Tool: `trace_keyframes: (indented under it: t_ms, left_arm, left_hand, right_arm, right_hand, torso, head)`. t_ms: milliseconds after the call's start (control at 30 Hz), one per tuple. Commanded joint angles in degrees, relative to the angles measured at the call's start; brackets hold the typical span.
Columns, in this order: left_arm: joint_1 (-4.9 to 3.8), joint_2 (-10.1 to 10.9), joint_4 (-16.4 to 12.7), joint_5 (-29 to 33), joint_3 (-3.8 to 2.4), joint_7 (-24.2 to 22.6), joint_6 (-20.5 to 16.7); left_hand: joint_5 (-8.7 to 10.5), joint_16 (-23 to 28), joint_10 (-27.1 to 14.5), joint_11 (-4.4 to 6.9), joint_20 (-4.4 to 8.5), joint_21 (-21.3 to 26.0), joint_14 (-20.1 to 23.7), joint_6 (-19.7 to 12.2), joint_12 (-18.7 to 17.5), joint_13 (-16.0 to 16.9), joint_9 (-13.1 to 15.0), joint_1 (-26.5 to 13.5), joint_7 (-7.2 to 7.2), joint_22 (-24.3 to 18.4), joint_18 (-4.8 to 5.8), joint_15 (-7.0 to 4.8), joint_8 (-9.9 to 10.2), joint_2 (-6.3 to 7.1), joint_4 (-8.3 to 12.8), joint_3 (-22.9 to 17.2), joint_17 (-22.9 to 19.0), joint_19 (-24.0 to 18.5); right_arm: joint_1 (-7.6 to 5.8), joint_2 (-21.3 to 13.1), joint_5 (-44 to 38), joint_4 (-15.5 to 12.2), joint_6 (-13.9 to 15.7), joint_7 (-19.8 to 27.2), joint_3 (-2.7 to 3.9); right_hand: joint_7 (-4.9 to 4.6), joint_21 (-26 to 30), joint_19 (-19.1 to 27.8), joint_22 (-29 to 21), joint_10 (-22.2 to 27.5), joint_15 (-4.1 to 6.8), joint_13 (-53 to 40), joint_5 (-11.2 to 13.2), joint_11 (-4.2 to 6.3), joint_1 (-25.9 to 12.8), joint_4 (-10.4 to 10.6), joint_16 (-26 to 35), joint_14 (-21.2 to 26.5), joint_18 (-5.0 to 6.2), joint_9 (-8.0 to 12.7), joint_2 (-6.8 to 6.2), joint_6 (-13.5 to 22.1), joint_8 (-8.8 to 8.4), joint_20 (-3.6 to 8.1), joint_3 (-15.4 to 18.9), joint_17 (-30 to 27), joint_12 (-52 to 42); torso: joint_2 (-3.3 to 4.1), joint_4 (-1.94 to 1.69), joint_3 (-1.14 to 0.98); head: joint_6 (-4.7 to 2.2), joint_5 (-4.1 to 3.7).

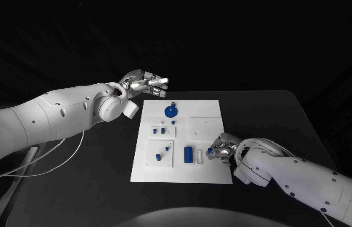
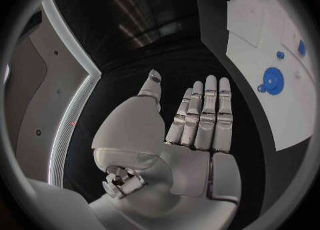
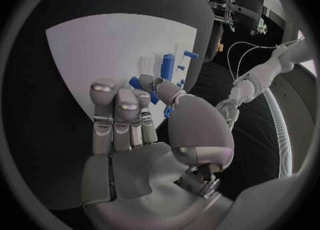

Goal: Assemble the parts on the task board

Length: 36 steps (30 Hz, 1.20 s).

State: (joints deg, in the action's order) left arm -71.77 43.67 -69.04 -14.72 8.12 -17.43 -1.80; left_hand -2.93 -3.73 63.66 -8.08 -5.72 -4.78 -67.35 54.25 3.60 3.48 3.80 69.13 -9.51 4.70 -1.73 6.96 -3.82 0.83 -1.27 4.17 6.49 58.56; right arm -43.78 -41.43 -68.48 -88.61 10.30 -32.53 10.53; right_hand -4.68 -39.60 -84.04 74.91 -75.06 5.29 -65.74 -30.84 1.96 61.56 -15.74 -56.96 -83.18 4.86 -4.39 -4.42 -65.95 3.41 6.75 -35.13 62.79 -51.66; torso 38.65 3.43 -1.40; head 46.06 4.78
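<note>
Parts lie across the white task board (image 1: 202, 172) in mid-table. My right hand (image 1: 221, 150) sits at the board's right edge, pinching a small blue part (image 3: 143, 87) between thumb and finger. My left hand (image 1: 144, 83) hovers beyond the far left corner, fingers straight, holding nothing.

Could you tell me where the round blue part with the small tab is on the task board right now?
In the head view the round blue part lies at the far end of the task board, left of its middle, nearest the left robot hand, which hovers apart from it.
</note>
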Motion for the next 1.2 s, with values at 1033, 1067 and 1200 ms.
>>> trace_keyframes:
  t_ms: [1033, 1067, 1200]
  left_arm:
    - [-0.02, -0.2, 0.0, -0.1, -0.03, 0.2, 1.2]
    - [-0.02, -0.2, 0.0, -0.1, -0.03, 0.2, 1.2]
    - [-0.02, -0.3, 0.0, -0.1, -0.03, 0.2, 1.3]
  left_hand:
    - [0.00, 0.1, -0.6, 0.02, -0.26, -0.3, 0.3, -0.4, -0.1, 0.0, 0.0, 0.2, -0.08, 0.0, -0.38, -0.10, 0.0, 0.57, -0.4, 0.0, -0.1, 0.3]
    - [0.00, 0.1, -0.6, 0.00, -0.27, -0.3, 0.4, -0.4, -0.1, 0.0, 0.0, 0.3, -0.09, 0.0, -0.38, -0.09, 0.0, 0.57, -0.4, 0.0, -0.1, 0.3]
    - [0.00, 0.1, -0.6, 0.00, -0.27, -0.3, 0.4, -0.4, -0.1, 0.0, 0.0, 0.3, -0.09, 0.0, -0.38, -0.09, 0.0, 0.57, -0.4, 0.0, -0.1, 0.3]
  right_arm:
    - [-0.15, 2.3, -2.7, 1.0, -5.4, -3.3, 0.00]
    - [-0.17, 2.4, -2.8, 1.1, -5.4, -3.3, 0.00]
    - [-0.23, 2.9, -2.9, 1.5, -5.3, -3.2, 0.00]
  right_hand:
    - [2.37, 3.0, -2.1, 3.8, -1.0, 0.26, 1.1, 21.3, 0.57, 0.9, 12.9, 0.7, -0.4, -1.64, -0.4, 0.92, -4.5, 0.23, 0.05, 18.2, -0.7, 0.9]
    - [2.37, 3.0, -2.1, 3.8, -1.0, 0.26, 1.1, 21.3, 0.57, 0.9, 12.9, 0.7, -0.4, -1.64, -0.4, 0.92, -4.5, 0.23, 0.05, 18.2, -0.7, 0.9]
    - [2.41, 3.1, -2.1, 3.8, -1.0, 0.28, 1.0, 21.2, 0.59, 0.9, 12.9, 0.6, -0.4, -1.64, -0.4, 0.92, -4.6, 0.25, 0.06, 18.2, -0.7, 0.8]
  torso:
    - [-0.01, -0.02, -0.03]
    - [-0.01, -0.02, -0.03]
    - [-0.01, -0.05, -0.07]
  head:
    - [0.31, 0.42]
    - [0.31, 0.42]
    - [0.29, 0.45]
